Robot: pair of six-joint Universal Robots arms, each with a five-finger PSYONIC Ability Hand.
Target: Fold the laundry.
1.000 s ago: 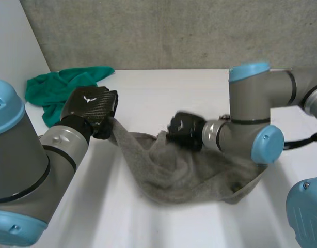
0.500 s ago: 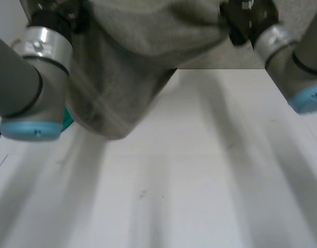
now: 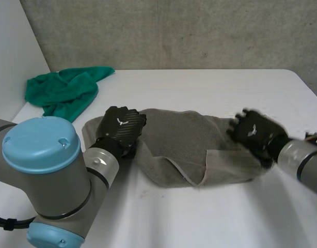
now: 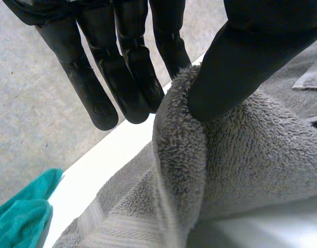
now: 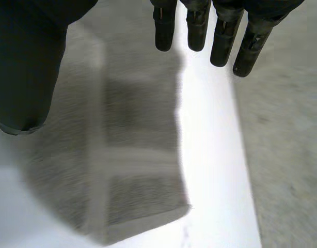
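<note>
A grey towel (image 3: 189,150) lies spread on the white table (image 3: 200,82), with one flap folded over near its front edge. My left hand (image 3: 120,126) is at the towel's left end. In the left wrist view its thumb (image 4: 241,57) and fingers (image 4: 122,77) pinch a raised fold of the towel (image 4: 241,155). My right hand (image 3: 254,132) hovers over the towel's right end. In the right wrist view its fingers (image 5: 200,26) are straight and apart from the thumb, holding nothing, with the towel's corner (image 5: 132,155) flat below.
A crumpled green cloth (image 3: 63,90) lies at the table's back left corner, close to my left arm, and its edge (image 4: 19,217) appears beyond the towel in the left wrist view. A grey wall stands behind the table.
The towel was bunched between both hands, then lifted high, and now lies spread on the table. My right hand has let go and opened over its right end.
</note>
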